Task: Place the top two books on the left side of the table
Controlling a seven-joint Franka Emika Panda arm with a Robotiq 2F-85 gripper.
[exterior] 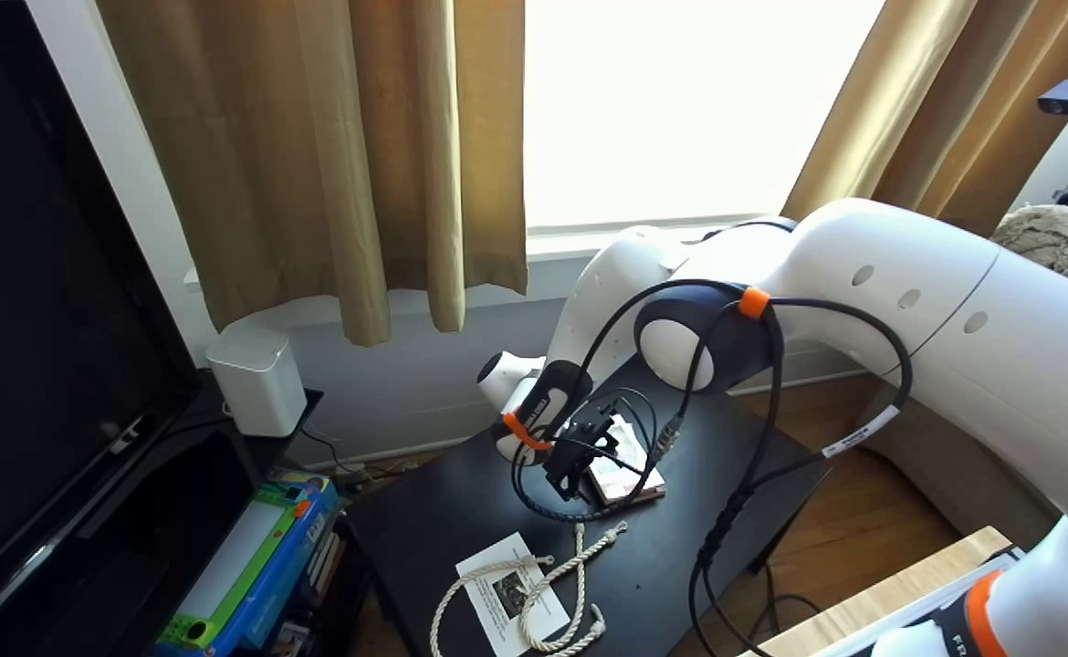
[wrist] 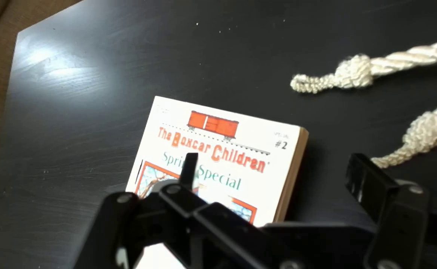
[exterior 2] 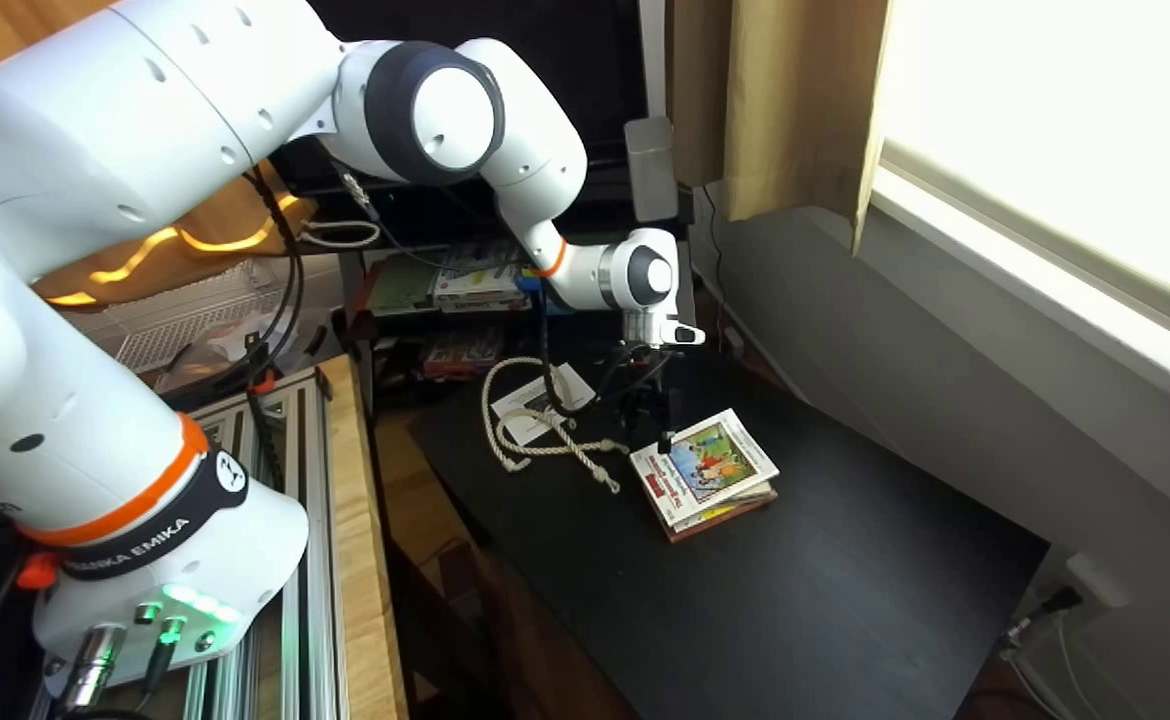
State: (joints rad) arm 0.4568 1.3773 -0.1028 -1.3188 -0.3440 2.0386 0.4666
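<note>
Currently I've got the end effector (wrist: 274,166) with its jaws spread wide. In the wrist view one jaw overlaps the white cover of the top book (wrist: 222,160), and the other shows past its tan edge, against the black counter (exterior 2: 825,600); I can't tell whether either touches the book. That book sits askew on the second book (exterior 2: 730,506), both stacked on the counter. Near them, white rope (wrist: 354,71) lies partly across a printed sheet (exterior: 488,598).

Rope (wrist: 412,59) across printed sheet (exterior: 505,602); white box (exterior: 265,388) beside TV (exterior: 41,274); tan curtains (exterior: 397,173).
</note>
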